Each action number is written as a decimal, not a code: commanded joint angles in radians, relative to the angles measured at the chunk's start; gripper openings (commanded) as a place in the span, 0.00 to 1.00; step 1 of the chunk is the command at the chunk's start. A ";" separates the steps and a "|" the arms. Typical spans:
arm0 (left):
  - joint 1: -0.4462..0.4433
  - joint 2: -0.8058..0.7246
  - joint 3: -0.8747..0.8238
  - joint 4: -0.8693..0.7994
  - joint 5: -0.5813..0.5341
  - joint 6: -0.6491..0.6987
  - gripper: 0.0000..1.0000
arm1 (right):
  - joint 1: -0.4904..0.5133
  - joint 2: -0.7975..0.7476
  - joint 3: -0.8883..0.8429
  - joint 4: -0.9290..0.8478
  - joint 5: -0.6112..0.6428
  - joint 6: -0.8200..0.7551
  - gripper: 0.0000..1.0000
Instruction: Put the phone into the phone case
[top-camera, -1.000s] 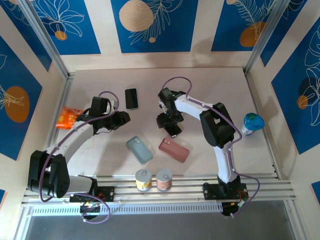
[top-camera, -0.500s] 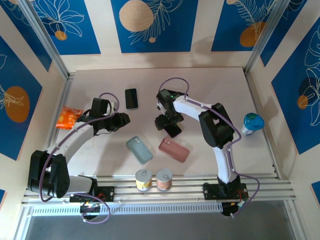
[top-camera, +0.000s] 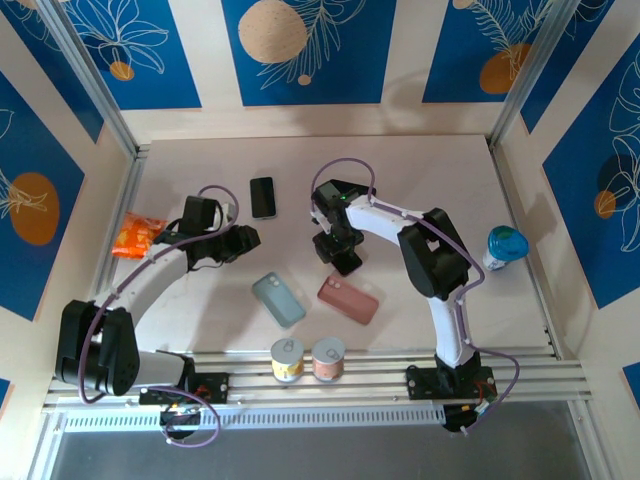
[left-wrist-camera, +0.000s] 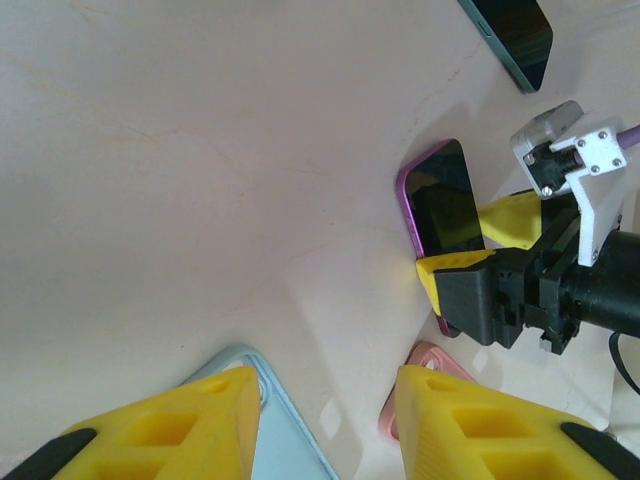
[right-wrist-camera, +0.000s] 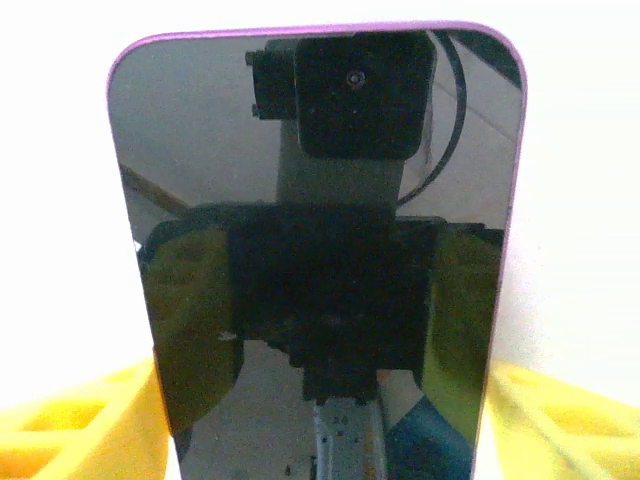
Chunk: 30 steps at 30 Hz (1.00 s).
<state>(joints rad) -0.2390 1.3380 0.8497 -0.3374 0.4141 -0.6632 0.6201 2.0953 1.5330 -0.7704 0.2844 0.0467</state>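
— What is seen at the left of the pale table (top-camera: 440, 170)?
— An orange snack packet (top-camera: 133, 236) is seen lying at the table's left edge, close to the wall.
— And at the bottom centre?
— Two cans are stood upright just beside each other: a yellow-labelled can (top-camera: 287, 358) on the left, a pink-labelled can (top-camera: 328, 357) on the right. Both are placed just above the metal rail (top-camera: 540, 375).
— Anything on the right?
— A blue-lidded cup (top-camera: 503, 247) is seen upright near the right wall, well apart from the cans.
— The surroundings?
— The table is enclosed by blue flower-patterned wall panels (top-camera: 300, 50).
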 joint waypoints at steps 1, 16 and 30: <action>0.000 0.038 0.030 0.021 0.012 0.033 0.41 | 0.009 0.023 -0.055 -0.002 0.048 -0.018 0.61; -0.006 0.300 0.157 0.192 0.212 0.067 0.44 | 0.018 -0.127 -0.073 0.041 -0.015 -0.080 0.53; -0.077 0.539 0.351 0.141 0.334 0.120 0.53 | 0.032 -0.172 -0.026 -0.008 -0.075 -0.095 0.53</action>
<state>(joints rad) -0.2836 1.8427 1.1469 -0.1692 0.6861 -0.5842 0.6449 1.9675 1.4673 -0.7532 0.2508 -0.0334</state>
